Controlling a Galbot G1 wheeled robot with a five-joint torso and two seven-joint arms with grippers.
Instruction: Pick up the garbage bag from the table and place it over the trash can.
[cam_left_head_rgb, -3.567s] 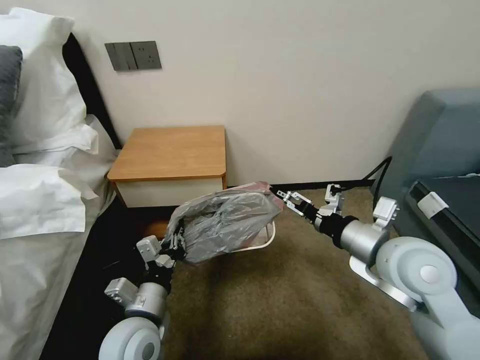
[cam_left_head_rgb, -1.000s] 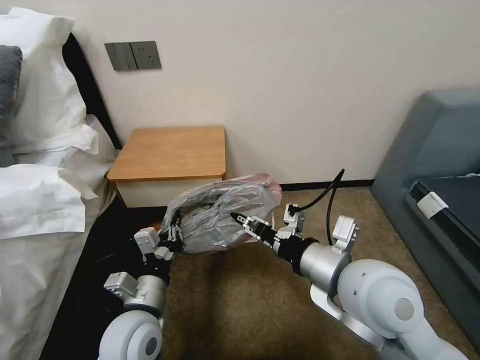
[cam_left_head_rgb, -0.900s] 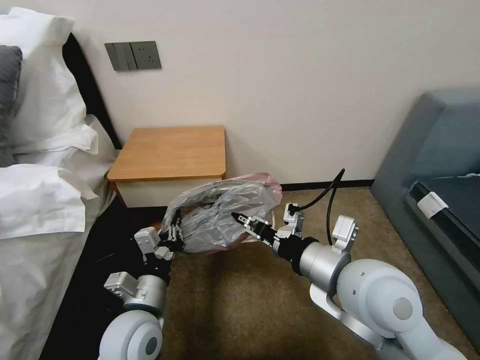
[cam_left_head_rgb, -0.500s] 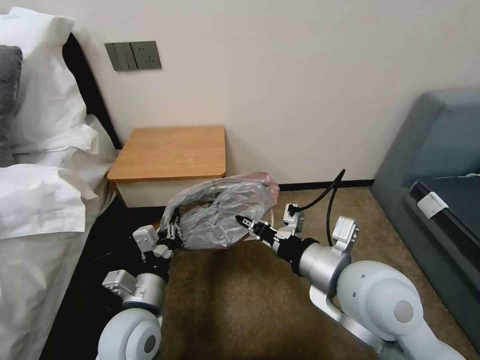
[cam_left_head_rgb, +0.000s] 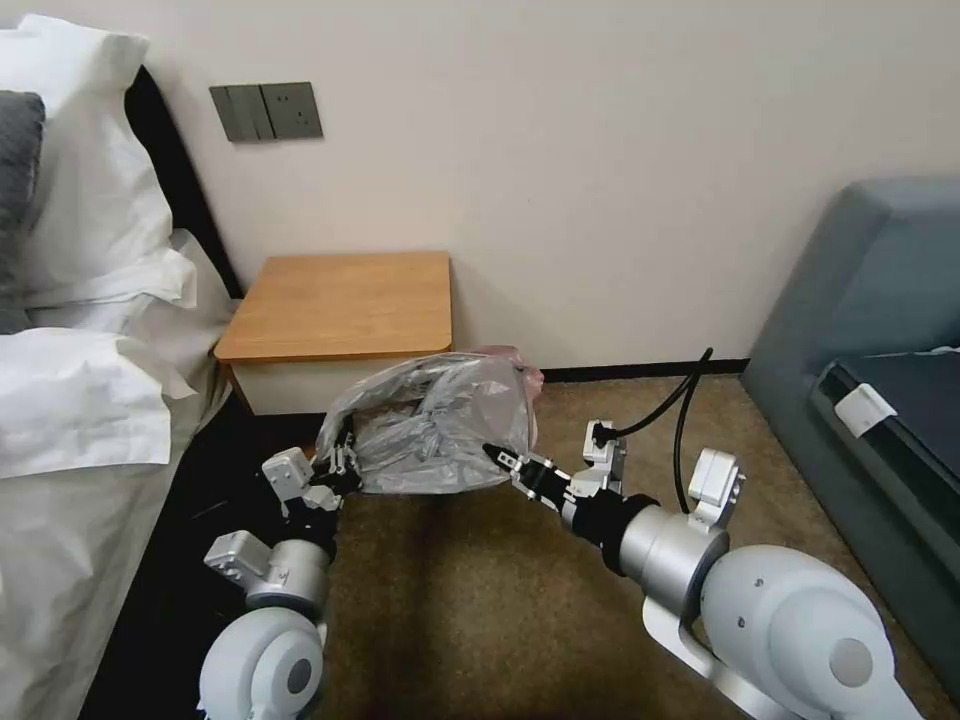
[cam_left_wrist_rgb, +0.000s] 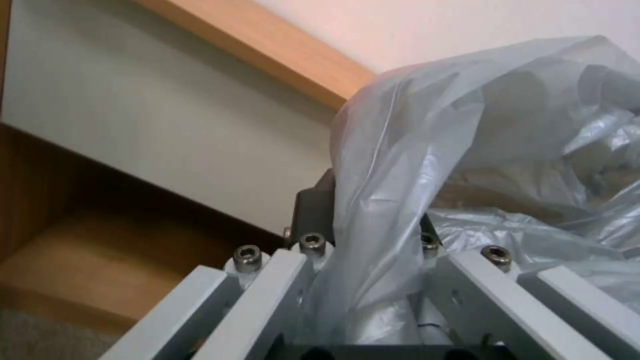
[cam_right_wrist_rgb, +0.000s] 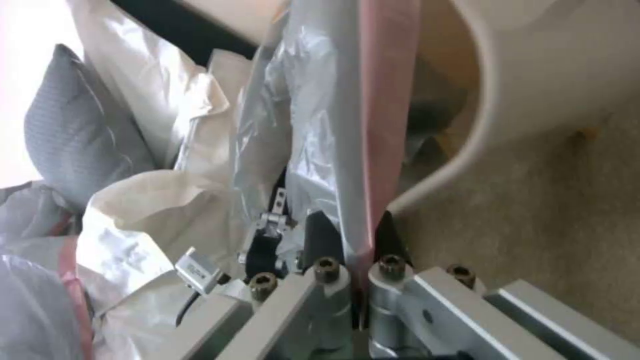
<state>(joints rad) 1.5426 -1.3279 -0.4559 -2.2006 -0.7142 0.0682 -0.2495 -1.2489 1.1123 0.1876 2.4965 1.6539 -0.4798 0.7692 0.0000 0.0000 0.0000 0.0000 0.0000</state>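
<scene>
Head view: garbage bag (cam_left_head_rgb: 430, 425), grey translucent plastic with pinkish rim, was held off the carpet between both arms, just in front of the table (cam_left_head_rgb: 340, 300) and well clear of its bare top. Left tool (cam_left_head_rgb: 335, 468) gripped the bag's left edge; right tool (cam_left_head_rgb: 497, 458) was clamped on the near right edge. Compared with a second before, the right arm had drawn back toward the robot and the bag had shifted slightly left and up, its mouth pulled wider. Judgement: bag was being stretched open ahead of seating over the bin.

Left wrist view: left tool (cam_left_wrist_rgb: 373, 260) had its fingers (cam_left_wrist_rgb: 313, 220) closed on a bunched fold of bag (cam_left_wrist_rgb: 480, 150); white drawer front and orange-brown table edge (cam_left_wrist_rgb: 267, 45) lay behind.

Right wrist view: right tool (cam_right_wrist_rgb: 357, 250) was pinched shut on the pink rim (cam_right_wrist_rgb: 387, 125); trash can (cam_right_wrist_rgb: 507, 90), cream, rolled rim, lay just beyond, rim not yet covered. White pillows (cam_right_wrist_rgb: 153, 115) lay farther off.
</scene>
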